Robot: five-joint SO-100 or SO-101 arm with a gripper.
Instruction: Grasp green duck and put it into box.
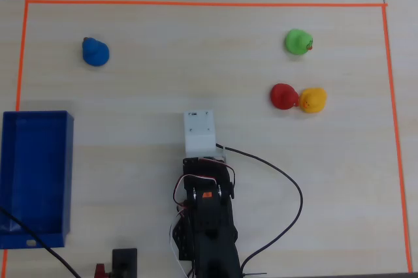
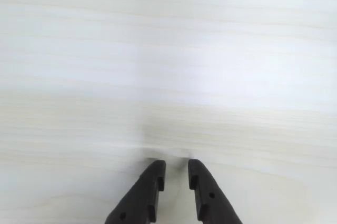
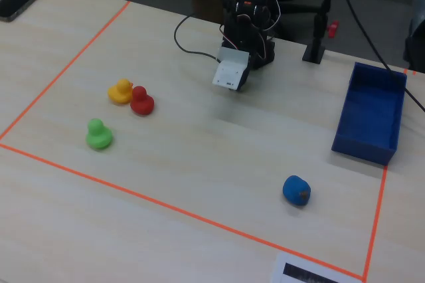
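We sit at the reach step, our jaws (image 2: 174, 174) nearly closed and empty over bare bench (image 2: 168, 50), and next must swing toward the green duck (image 1: 298, 41), well clear of the red duck (image 1: 283, 96).

— Black printed arm (image 1: 208, 226), white boxy housing (image 1: 199, 133) at the wrist, small screws on top.
— Red, white and black wires (image 1: 179, 205) over the joints; black cable (image 1: 287, 186) looping off. Two dark fingers (image 2: 145, 195), holes in each.
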